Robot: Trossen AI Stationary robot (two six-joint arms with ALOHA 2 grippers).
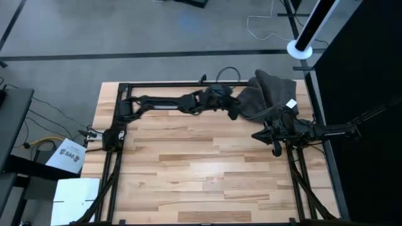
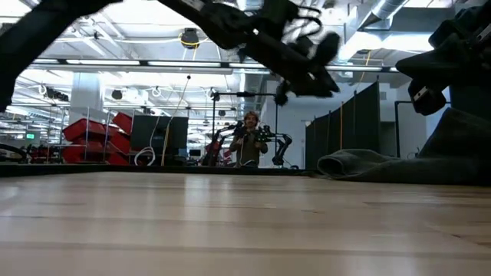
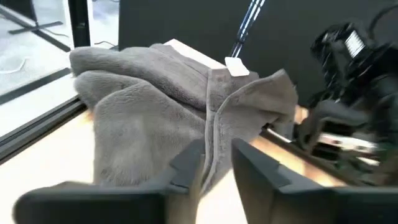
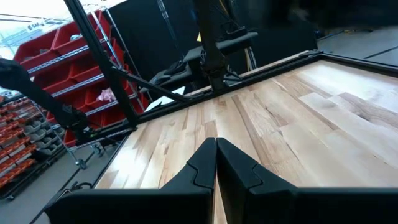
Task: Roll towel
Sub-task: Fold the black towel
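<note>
The left gripper [image 1: 233, 113] reaches across the far part of the table [image 1: 201, 182] and sits at the near edge of the towel [image 1: 267, 94]. Seen from its own wrist camera, its two dark fingers [image 3: 186, 165] stand a little apart, with a narrow gap between them. A fold of the towel [image 3: 161, 106] lies just beyond the fingertips; nothing is gripped between them.

The right gripper [image 1: 256, 135] is on the right side of the table, just in front of the towel, pointing toward the table's middle. Its fingers [image 4: 202, 165] are pressed tightly together and hold nothing. It hangs above bare wood.

The towel is a dark grey, fluffy cloth bunched in a loose heap at the far right corner of the table, not rolled. A small white tag [image 1: 291, 104] shows on its right side, near the right arm. From the low camera the towel [image 2: 383, 165] appears as a low, dark mound at the right, lying on the wooden surface.

The table has pale wooden planks and a black metal frame along its far edge. In the room behind it, a person [image 2: 249, 142] stands far off, facing the table, and red shelving [image 2: 96, 134] is visible at the left.
</note>
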